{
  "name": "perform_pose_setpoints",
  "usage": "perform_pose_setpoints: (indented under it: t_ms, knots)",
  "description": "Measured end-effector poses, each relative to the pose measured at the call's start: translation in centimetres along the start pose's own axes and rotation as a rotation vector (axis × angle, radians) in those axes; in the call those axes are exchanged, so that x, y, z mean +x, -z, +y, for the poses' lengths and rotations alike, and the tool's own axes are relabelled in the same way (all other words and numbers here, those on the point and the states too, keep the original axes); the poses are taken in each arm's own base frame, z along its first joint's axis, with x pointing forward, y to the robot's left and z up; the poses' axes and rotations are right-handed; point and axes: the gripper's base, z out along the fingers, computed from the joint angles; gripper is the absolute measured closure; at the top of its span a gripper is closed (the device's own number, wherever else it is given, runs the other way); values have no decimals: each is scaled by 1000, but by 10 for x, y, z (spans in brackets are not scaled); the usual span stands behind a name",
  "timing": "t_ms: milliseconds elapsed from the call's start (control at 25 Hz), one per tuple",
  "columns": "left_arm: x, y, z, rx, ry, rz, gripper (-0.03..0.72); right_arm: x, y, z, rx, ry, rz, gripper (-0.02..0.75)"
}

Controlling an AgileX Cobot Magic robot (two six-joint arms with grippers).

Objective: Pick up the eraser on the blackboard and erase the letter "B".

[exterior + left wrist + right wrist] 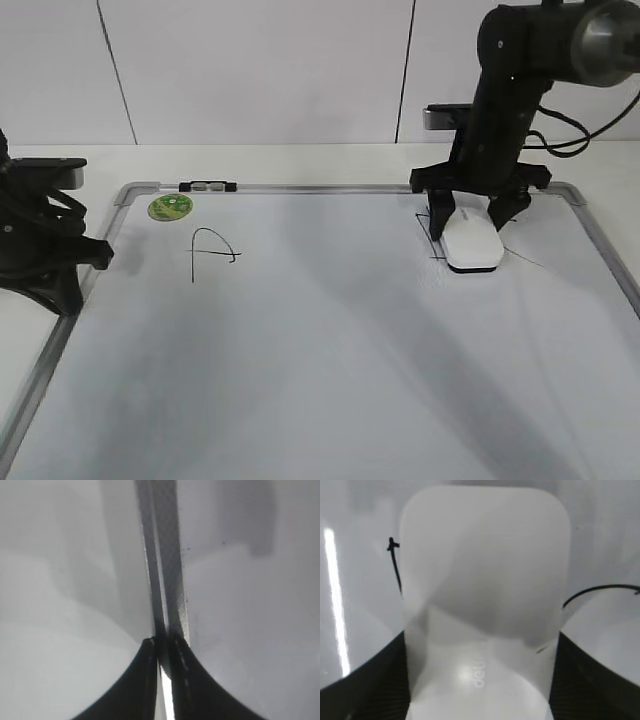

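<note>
Right end effector (pixel 477 222) is clamped on the eraser (pixel 473 246), one finger on each long side, eraser flat on the blackboard (pixel 330 340) directly under it. Eraser covers most of the letter "B" (pixel 427 228); only thin strokes poke out just left of the end effector. Another stroke (pixel 600 591) shows to its right in the wrist view, which letter cannot tell. Eraser looks like a light, rigid plastic block with a smooth, likely slippery shell, so side grip at mid-length seems right, pressing flat. Faint grey lettering (pixel 478 669) on top, reading "deli". "A" (pixel 213 252) and green magnet (pixel 170 207) sit far left of it. Left end effector (pixel 161 666) is clenched empty over the board frame (pixel 167 570).
</note>
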Motion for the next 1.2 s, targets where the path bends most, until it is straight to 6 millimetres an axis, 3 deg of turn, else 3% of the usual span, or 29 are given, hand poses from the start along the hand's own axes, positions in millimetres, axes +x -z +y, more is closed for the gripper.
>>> perform_pose_setpoints:
  t_ms: [160, 360, 560, 840, 1080, 1200]
  knots:
    - [1, 0, 0, -3, -2, 6, 650, 3, -2, 22, -5, 46, 3, 200]
    - [0, 0, 0, -2, -3, 5, 650, 14, -4, 69, -18, 146, 8, 200]
    - [0, 0, 0, -2, -3, 7, 650, 19, -4, 84, -27, 175, 11, 200]
    - [0, 0, 0, -3, -3, 8, 650, 12, -3, 60, -53, 108, 14, 200]
    - [0, 0, 0, -3, -3, 7, 650, -2, -1, -1, -47, -26, 0, 200]
    - [0, 0, 0, -3, -3, 7, 650, -4, -1, -10, -43, -45, -3, 200]
